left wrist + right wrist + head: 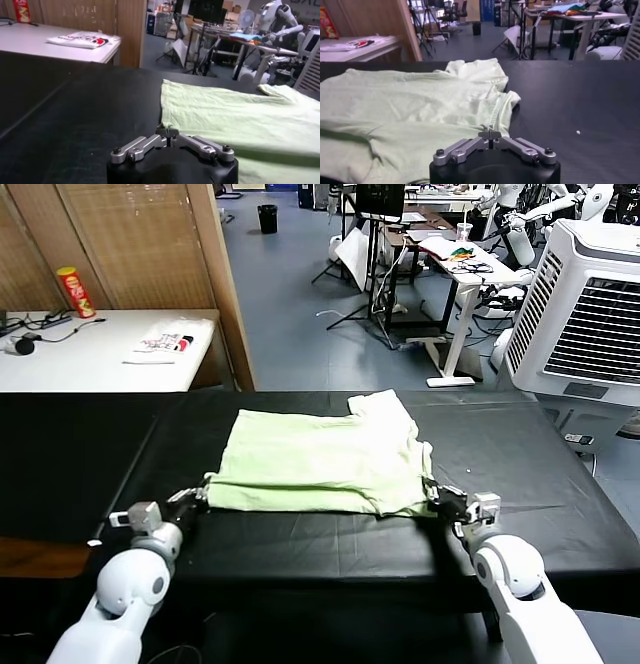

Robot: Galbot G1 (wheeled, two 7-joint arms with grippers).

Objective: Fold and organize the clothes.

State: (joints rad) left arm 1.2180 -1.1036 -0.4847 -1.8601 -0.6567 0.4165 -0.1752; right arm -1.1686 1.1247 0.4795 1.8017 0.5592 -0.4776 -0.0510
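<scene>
The clothes are one pale green shirt (310, 459), lying folded into a flat rectangle on the black table (330, 544), with a sleeve sticking out at its far right. My left gripper (200, 496) is raised above the table at the shirt's near left corner. In the left wrist view its jaws (168, 132) are together on the corner of the cloth (235, 115). My right gripper (437, 496) sits at the near right corner. The right wrist view shows its jaws (490, 134) together on the hem of the shirt (410, 110).
A white table (90, 359) stands behind on the left, with a red can (74, 291) and a white printed packet (165, 341) on it. A wooden partition (225, 284) rises beside it. A large white fan unit (590, 314) stands at the back right.
</scene>
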